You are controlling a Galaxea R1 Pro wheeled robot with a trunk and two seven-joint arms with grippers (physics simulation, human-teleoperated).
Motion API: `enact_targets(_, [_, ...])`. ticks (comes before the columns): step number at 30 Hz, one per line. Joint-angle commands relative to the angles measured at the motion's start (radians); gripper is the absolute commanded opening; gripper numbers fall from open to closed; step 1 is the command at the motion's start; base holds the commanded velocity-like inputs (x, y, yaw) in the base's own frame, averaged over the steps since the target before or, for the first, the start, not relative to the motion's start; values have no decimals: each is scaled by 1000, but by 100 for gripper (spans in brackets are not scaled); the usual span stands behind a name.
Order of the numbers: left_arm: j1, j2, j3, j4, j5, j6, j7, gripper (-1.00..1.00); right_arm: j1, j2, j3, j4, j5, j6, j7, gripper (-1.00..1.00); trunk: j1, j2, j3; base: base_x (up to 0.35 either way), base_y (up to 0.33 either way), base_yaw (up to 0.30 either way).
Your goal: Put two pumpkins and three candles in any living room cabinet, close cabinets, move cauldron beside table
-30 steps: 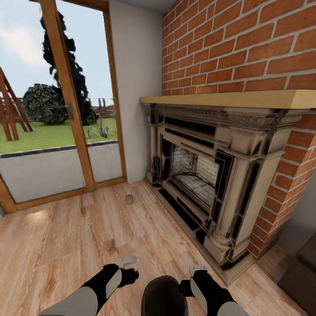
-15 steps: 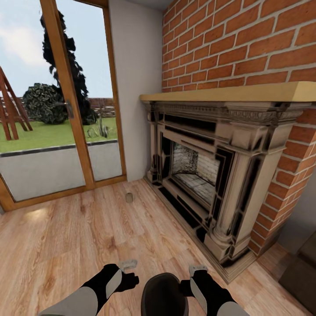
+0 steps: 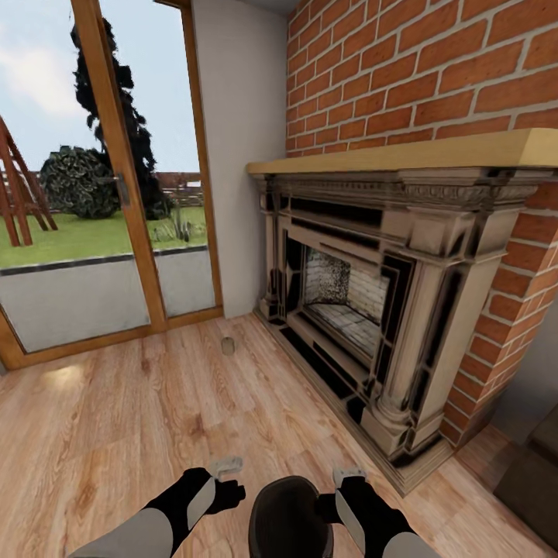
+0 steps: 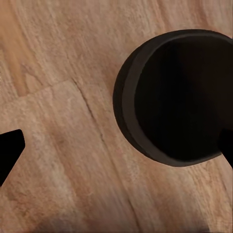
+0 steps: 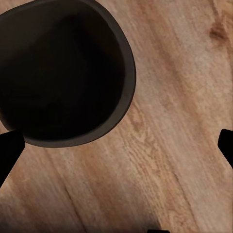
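From the head view we look over a wooden floor (image 3: 116, 434) toward a brick fireplace (image 3: 364, 310) with a tan mantel (image 3: 434, 155), and a glass patio door (image 3: 101, 194) with lawn and trees beyond. One candle (image 3: 228, 346) stands alone on the floor, between the door and the fireplace's near corner and well ahead of us. At the lower edge the black cauldron (image 3: 291, 519) sits between our two arms, with the left hand (image 3: 225, 467) just beside its left and the right hand (image 3: 349, 473) just beside its right. At the far lower right a dark piece of furniture (image 3: 535, 480) pokes in; we cannot tell what it is.

The left wrist view adds what the head cannot: we look down into the cauldron (image 4: 182, 97), its wide mouth dark and its rim lying over floor planks. One dark fingertip (image 4: 9, 150) sits at one edge of the picture and another at the opposite edge, so this hand is spread wide, holding nothing.

The right wrist view shows the same cauldron (image 5: 63, 73) from the other side, again mouth up over the floor. Its fingertips (image 5: 8, 155) also sit at opposite edges, apart and free of the pot.

Against the earlier head pictures, the whole scene has shifted slightly, so the camera has moved; the candle, cauldron and arms keep their arrangement.
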Motion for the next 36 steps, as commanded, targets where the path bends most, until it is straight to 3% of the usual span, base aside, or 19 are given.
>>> enact_targets(1, [0,0,-1,-2,10,2,7,100,0,0,1,-2,-1,6,-4,100,4,-8,-4,0,0,0])
enact_targets(17, [13,0,-23,103,5,-111,7,100,-1,0,1,-2,-1,6,-4,100,65,-120,-54,0,0,0])
enact_targets(30, [28,-1,-53,110,5,-122,7,100,0,0,1,-2,-2,6,-4,100,115,-211,-95,0,0,0])
enact_targets(36, [28,-2,-71,110,1,-165,7,100,0,1,1,-2,-2,6,-4,100,138,-253,-114,0,0,0])
